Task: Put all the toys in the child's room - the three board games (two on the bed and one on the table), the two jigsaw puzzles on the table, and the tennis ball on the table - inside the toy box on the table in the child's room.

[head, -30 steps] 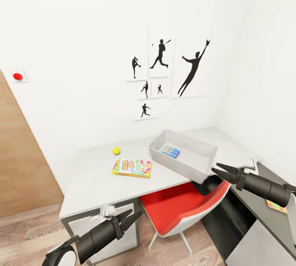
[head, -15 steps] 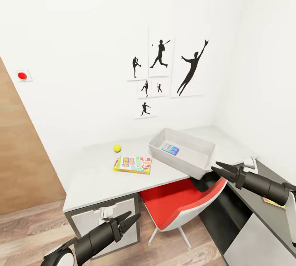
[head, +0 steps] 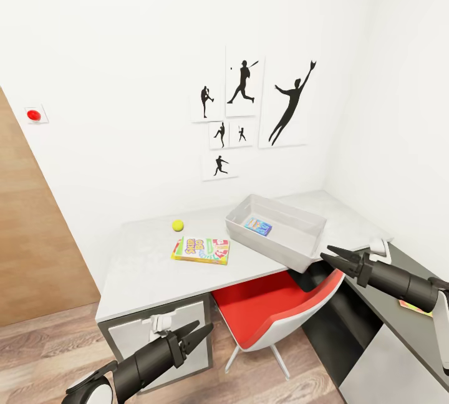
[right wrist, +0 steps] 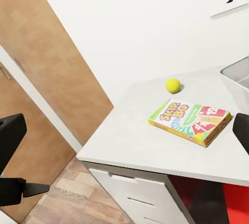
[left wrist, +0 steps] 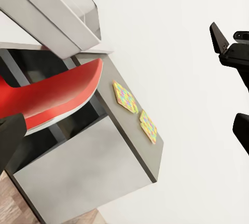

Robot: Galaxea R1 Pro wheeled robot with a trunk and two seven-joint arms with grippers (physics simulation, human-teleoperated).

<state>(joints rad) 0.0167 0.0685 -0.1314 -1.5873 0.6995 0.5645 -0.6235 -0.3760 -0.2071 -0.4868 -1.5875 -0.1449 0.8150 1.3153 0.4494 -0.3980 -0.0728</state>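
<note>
Toy box (head: 293, 248) on tabletop (head: 143, 267): one small colourful box inside. Outstanding: board game (head: 201, 250), tennis ball (head: 178, 225), two puzzle pieces (left wrist: 134, 111). Left end effector (head: 194, 335) and right end effector (head: 333, 258): both spread, empty.

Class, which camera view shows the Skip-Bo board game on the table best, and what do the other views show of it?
The right wrist view: the board game lies large there, its lettering readable, beside the tennis ball. The head view shows it small, flat on the table left of the toy box. The left wrist view faces another way.
</note>
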